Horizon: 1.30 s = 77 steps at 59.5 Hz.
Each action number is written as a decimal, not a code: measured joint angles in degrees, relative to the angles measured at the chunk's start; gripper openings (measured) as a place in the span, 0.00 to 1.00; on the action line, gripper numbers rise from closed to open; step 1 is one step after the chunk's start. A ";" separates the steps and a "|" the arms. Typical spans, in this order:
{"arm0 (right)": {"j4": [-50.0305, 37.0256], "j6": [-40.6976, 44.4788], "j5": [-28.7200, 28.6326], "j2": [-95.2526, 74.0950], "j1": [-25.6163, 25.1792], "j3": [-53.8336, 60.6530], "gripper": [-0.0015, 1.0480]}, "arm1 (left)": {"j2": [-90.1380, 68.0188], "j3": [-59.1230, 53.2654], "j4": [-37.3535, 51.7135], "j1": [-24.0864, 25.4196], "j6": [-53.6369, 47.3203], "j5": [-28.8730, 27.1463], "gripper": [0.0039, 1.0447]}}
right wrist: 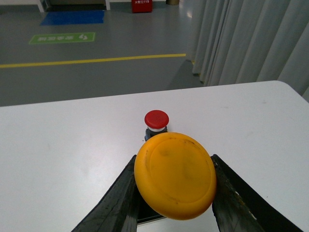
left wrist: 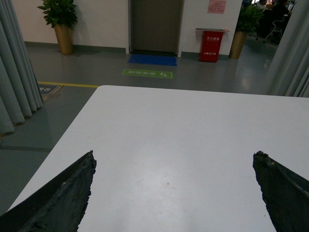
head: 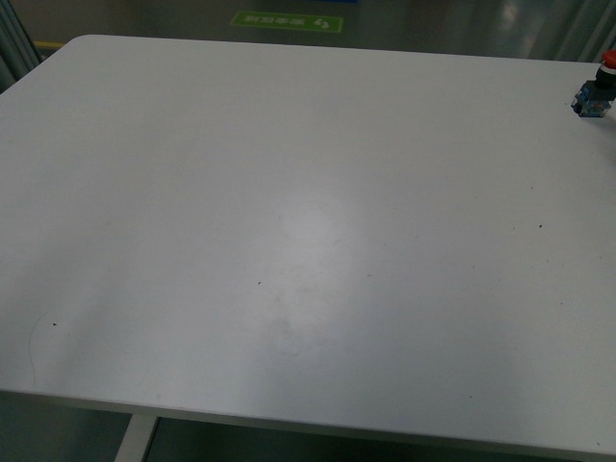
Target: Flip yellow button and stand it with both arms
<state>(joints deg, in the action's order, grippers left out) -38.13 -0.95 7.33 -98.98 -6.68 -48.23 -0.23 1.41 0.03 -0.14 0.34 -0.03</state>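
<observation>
Right wrist view: the right gripper [right wrist: 174,158] is closed on the yellow button [right wrist: 175,176], its cap facing back toward the wrist, just before the red button [right wrist: 157,118]. The left gripper [left wrist: 174,159] stands wide open and empty, so I think it must come across the table [head: 289,241].

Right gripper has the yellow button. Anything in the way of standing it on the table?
Only the red button, upright just beyond the yellow button held in the right gripper. No other obstacle shows on the table.
</observation>
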 joint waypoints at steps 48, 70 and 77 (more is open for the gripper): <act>-2.69 11.58 2.45 -23.04 -4.50 -11.91 0.33 | 0.02 0.00 0.00 0.00 -0.02 0.00 0.94; -4.15 11.58 0.22 -26.67 -4.94 -12.81 0.33 | 0.02 0.00 0.00 0.00 -0.02 0.00 0.94; -4.55 11.58 0.13 -26.86 -5.25 -12.76 0.33 | 0.02 0.00 0.00 0.00 -0.02 0.00 0.94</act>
<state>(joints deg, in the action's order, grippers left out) -42.68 10.63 7.46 -125.84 -11.92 -60.99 -0.21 1.41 0.03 -0.14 0.32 -0.03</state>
